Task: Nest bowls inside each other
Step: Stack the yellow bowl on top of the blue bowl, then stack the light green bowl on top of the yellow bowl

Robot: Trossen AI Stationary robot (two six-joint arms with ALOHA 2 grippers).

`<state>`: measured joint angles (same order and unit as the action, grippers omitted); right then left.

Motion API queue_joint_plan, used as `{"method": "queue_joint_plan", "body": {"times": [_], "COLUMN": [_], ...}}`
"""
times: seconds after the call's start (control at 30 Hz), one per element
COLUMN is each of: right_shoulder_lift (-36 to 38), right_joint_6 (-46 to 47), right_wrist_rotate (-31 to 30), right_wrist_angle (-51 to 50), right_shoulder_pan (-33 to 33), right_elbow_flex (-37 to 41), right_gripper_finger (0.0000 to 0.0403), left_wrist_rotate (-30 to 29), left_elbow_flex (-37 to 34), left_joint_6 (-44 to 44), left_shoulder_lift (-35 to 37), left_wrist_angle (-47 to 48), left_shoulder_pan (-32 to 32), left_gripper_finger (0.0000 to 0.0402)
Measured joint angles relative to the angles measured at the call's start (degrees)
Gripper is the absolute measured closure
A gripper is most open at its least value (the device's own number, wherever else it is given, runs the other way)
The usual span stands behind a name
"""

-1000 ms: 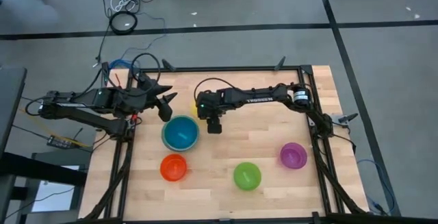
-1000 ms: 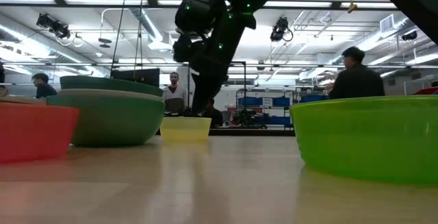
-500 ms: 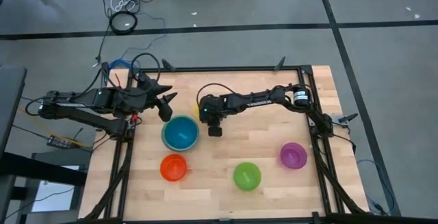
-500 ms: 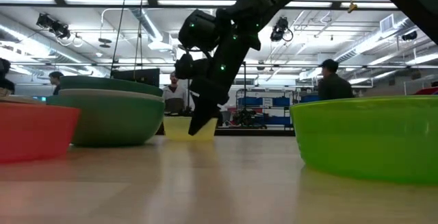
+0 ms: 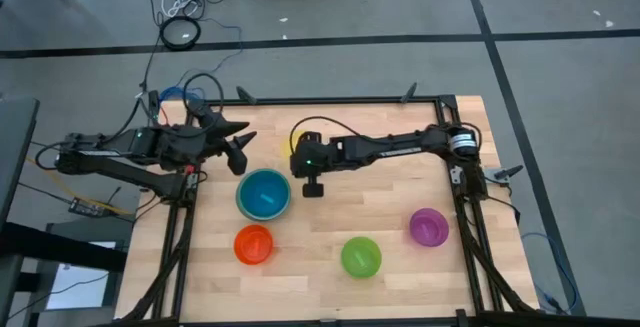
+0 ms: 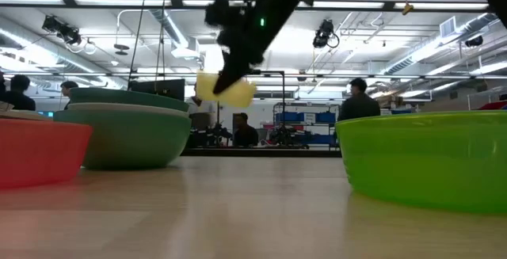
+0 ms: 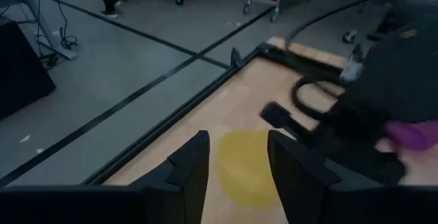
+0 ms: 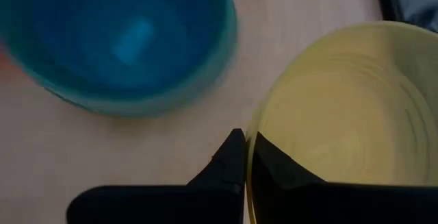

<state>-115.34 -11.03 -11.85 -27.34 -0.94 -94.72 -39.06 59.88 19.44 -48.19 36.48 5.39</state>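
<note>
My right gripper (image 8: 244, 157) is shut on a yellow bowl (image 8: 349, 114), which hangs above the table (image 5: 400, 192) in the low view (image 6: 226, 90). Beside it on the table stands a stack of bowls (image 5: 264, 194) with a blue one innermost (image 8: 116, 39). Orange (image 5: 253, 244), lime green (image 5: 361, 256) and purple (image 5: 428, 226) bowls stand singly nearer the front edge. My left gripper (image 7: 236, 166) is open, raised at the table's far left and pointing toward the yellow bowl (image 7: 243, 162). My right gripper pinches the yellow bowl's rim (image 8: 256, 118), on the side facing the blue stack. One finger (image 8: 277, 166) is inside the bowl and the other (image 8: 222, 162) outside. The fingers slant down from the table's right. The bowl hangs tilted, clear of the table.
The table's black frame (image 5: 330, 99) runs around the wooden top. Bare wood lies between the stack and the purple bowl. People stand in the room beyond the far edge (image 6: 356, 100).
My right gripper has shut on the yellow bowl's rim and risen. The bowl, which stood on the table behind the stack, now hangs tilted and clear of the wood.
</note>
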Motion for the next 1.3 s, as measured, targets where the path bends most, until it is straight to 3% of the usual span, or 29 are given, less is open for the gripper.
{"method": "queue_joint_plan", "body": {"times": [0.2, 0.53, 0.77, 1.07, 1.17, 1.3], "right_shoulder_lift": [-0.25, -5.43, -7.38, -6.25, -4.23, -0.26], "right_joint_6": [2.81, 6.36, 9.95, 11.26, 11.44, 14.77], "right_wrist_rotate": [7.71, 10.44, 13.85, 14.85, 14.4, 14.08], "right_wrist_angle": [10.72, 21.3, 25.85, 20.19, 13.38, -5.69], "right_shoulder_pan": [5.41, 8.32, 6.74, 5.0, 4.37, 3.56], "right_elbow_flex": [-0.02, -0.02, -1.14, -1.86, -1.97, -1.88], "right_gripper_finger": [0.0402, 0.0401, 0.0346, 0.0271, 0.0266, 0.0269], "left_wrist_rotate": [-0.04, 0.04, 0.12, 0.12, 0.12, 0.37], "left_elbow_flex": [0.0, 0.0, 0.0, 0.0, 0.0, 0.0], "left_joint_6": [-1.61, -2.32, -2.48, -2.6, -2.49, -1.33], "left_shoulder_lift": [0.7, 0.6, 0.6, 0.6, 0.62, 0.69], "left_wrist_angle": [-2.72, -3.13, -2.98, -1.88, -1.35, 0.25], "left_shoulder_pan": [0.0, 0.0, 0.0, 0.0, 0.0, 0.0], "left_gripper_finger": [0.0245, 0.0245, 0.0245, 0.0245, 0.0245, 0.0245]}}
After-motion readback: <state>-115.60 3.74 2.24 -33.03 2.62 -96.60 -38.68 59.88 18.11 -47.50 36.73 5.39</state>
